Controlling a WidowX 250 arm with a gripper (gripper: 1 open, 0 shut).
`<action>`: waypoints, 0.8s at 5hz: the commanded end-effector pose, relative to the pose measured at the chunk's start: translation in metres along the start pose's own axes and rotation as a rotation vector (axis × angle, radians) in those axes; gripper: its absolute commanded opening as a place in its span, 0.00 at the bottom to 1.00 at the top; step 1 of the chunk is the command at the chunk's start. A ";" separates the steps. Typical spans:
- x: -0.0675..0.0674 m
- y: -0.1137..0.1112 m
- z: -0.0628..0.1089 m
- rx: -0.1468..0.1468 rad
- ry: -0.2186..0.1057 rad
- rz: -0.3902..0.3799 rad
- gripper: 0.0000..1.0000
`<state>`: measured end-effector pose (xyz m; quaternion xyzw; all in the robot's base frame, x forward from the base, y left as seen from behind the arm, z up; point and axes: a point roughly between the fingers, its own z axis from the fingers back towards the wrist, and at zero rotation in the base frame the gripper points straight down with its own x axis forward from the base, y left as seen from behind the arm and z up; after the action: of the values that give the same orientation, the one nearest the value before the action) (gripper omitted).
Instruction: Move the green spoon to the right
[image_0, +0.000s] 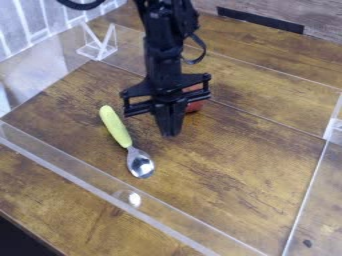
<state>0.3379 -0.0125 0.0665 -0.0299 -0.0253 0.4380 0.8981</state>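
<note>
Green spoon (124, 141) is lying flat on the wooden table (254, 180), handle up-left, bowl down-right. Gripper (171, 127) is pointing down just right of it, fingers together, holding nothing, partly hiding a red object (197, 97).

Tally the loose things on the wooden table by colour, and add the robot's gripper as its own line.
Yellow-green: 1, the green spoon
Red: 1, a round object mostly hidden behind the gripper
Black: 1, the gripper, shut and empty
Total: 3
</note>
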 end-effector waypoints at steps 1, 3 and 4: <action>0.005 0.002 0.029 -0.052 -0.067 0.038 0.00; 0.003 0.006 0.034 -0.038 -0.090 0.044 0.00; 0.001 0.007 0.035 -0.032 -0.100 0.020 0.00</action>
<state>0.3277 -0.0038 0.0746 -0.0052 -0.0410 0.4538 0.8902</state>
